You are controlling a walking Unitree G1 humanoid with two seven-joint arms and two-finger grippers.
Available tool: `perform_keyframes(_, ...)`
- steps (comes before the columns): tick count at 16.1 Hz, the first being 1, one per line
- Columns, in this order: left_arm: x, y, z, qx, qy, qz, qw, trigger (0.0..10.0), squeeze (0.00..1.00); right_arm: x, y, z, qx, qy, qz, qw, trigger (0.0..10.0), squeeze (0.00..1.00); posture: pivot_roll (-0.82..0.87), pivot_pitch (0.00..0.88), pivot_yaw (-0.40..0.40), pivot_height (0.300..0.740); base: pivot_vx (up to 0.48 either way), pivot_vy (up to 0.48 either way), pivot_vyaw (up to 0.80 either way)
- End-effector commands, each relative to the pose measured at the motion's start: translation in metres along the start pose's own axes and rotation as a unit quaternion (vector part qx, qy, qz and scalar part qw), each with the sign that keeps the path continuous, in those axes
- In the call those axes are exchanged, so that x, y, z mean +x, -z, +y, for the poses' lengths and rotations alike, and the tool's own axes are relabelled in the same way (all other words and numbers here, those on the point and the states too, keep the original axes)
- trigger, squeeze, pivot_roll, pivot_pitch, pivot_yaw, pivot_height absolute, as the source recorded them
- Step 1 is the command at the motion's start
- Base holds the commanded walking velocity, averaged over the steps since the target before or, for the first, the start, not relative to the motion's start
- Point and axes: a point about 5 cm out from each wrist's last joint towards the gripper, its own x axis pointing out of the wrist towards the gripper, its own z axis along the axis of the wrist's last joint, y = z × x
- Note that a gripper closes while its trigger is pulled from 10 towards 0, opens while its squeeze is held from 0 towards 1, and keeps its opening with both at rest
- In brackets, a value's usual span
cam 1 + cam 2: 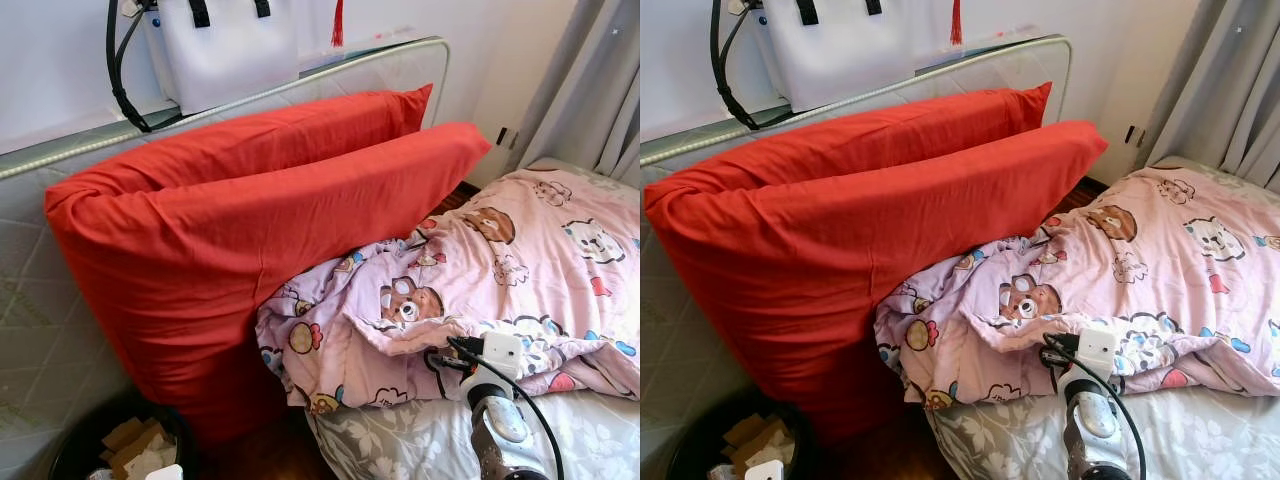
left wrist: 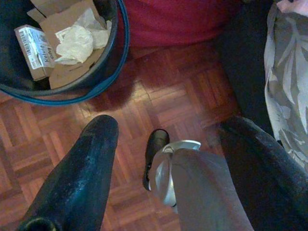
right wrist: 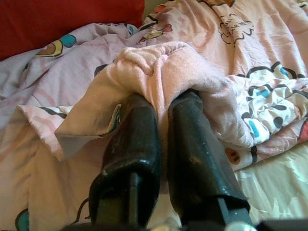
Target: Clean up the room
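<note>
Head views: a bedroom corner, with a grey padded headboard carrying a white bag, one thick red folded mat leaning against it, grey curtains at the far side, and a bin of card and paper on the parquet beside the bed. The pink cartoon-print quilt lies rumpled across the floral sheet, its near edge bunched against the red mat. My right arm reaches in from below; its wrist housing sits at the quilt's folded hem.

Left wrist view: the left pincer hangs idle over the parquet floor with its fingers apart, the bin just ahead.

Right wrist view: the right pincer is clamped on a fold of the quilt, the two fingers nearly together with cloth pinched between them.

I judge the step in hand to be straightening the quilt. To do it well I would keep the clamp firm, lift the hem slightly so it clears the sheet, then draw it toward the mat in one slow, level pull, watching that the fold does not slip and that the mat beside the bed is not pulled over.
</note>
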Motion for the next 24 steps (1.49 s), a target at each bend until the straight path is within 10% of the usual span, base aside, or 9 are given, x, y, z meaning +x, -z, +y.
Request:
perform_keyframes(1, 0.0, 0.005, -0.004, 0.013, 0.009, 0.015, 1.0, 10.0, 0.0, 0.001, -0.005, -0.003, -0.01, 0.004, -0.008, 1.0, 10.0, 0.0, -0.03, 0.0, -0.016, 0.74, -0.251, 0.0, 0.0)
perform_keyframes(24, 0.002, -0.006, -0.002, 0.019, 0.014, -0.004, 1.0, 10.0, 0.0, 0.005, -0.016, -0.012, -0.02, 0.056, -0.026, 0.998, 10.0, 0.0, 0.01, 0.063, -0.015, 0.74, -0.298, 0.0, 0.0)
